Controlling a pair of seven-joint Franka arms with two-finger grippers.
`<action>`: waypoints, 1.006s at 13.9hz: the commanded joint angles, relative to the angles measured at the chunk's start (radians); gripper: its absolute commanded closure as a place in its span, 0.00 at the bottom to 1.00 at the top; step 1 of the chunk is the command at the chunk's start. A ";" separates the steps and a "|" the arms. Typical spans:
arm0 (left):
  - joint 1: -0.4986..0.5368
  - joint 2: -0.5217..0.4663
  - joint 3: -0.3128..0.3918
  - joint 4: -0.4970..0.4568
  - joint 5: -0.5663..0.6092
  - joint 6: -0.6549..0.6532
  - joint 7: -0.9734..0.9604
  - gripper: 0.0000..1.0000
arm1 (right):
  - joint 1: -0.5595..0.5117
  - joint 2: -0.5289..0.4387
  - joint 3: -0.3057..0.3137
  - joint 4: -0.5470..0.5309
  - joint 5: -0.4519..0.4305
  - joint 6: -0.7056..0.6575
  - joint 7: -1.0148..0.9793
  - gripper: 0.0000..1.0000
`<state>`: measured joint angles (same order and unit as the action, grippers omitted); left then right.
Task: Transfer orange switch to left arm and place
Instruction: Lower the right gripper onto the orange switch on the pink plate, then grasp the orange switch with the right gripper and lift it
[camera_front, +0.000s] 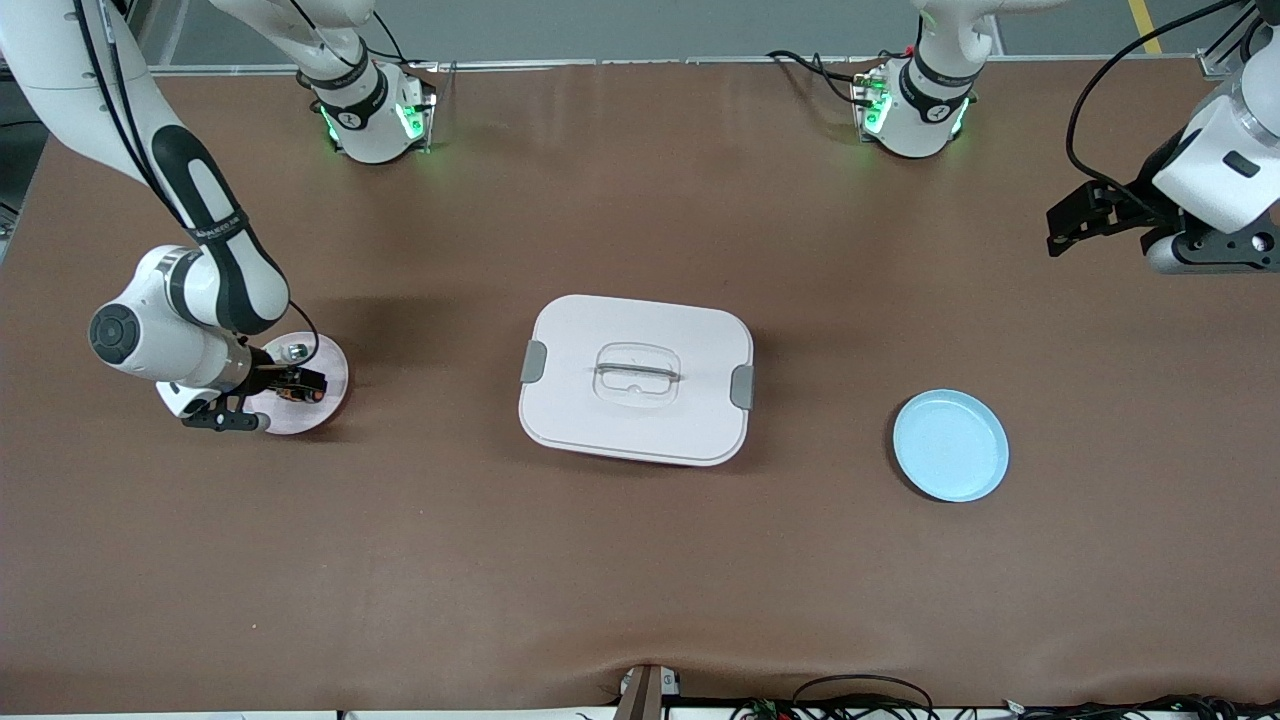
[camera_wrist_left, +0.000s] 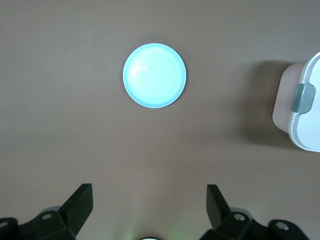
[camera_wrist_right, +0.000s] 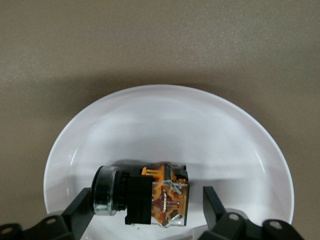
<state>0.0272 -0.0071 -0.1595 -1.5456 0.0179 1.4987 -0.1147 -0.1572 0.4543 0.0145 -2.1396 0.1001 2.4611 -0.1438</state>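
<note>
Right gripper (camera_front: 290, 385): low over pink plate (camera_front: 330, 395) at right arm's end of table, fingers (camera_wrist_right: 82, 207) spread either side of orange switch (camera_wrist_right: 145, 197); contact cannot be told. Switch: lying on side in plate. Small silver part (camera_front: 295, 351): on same plate. Left gripper (camera_front: 1075, 222): raised over table, waiting, fingers (camera_wrist_left: 80, 202) spread, empty. Box (camera_front: 636, 378): mid-table, lid latched. Blue plate (camera_front: 950, 445): bare, toward left arm's end.

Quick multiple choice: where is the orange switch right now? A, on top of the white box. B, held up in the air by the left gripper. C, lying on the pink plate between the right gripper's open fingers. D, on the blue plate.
C: the right wrist view shows the orange switch lying on the pink plate, with the right gripper open around it.
</note>
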 joint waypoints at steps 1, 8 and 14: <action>0.002 0.015 -0.005 0.018 -0.004 0.008 0.010 0.00 | -0.015 0.004 0.010 0.003 0.029 0.006 -0.003 0.44; 0.003 0.015 -0.005 0.018 -0.004 0.012 0.010 0.00 | -0.004 -0.012 0.013 0.012 0.085 -0.051 0.119 1.00; 0.003 0.013 -0.006 0.016 -0.052 0.011 -0.005 0.00 | 0.014 -0.092 0.015 0.138 0.182 -0.393 0.245 1.00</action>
<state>0.0272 0.0004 -0.1600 -1.5453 -0.0074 1.5098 -0.1161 -0.1564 0.4181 0.0237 -2.0196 0.2573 2.1530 0.0276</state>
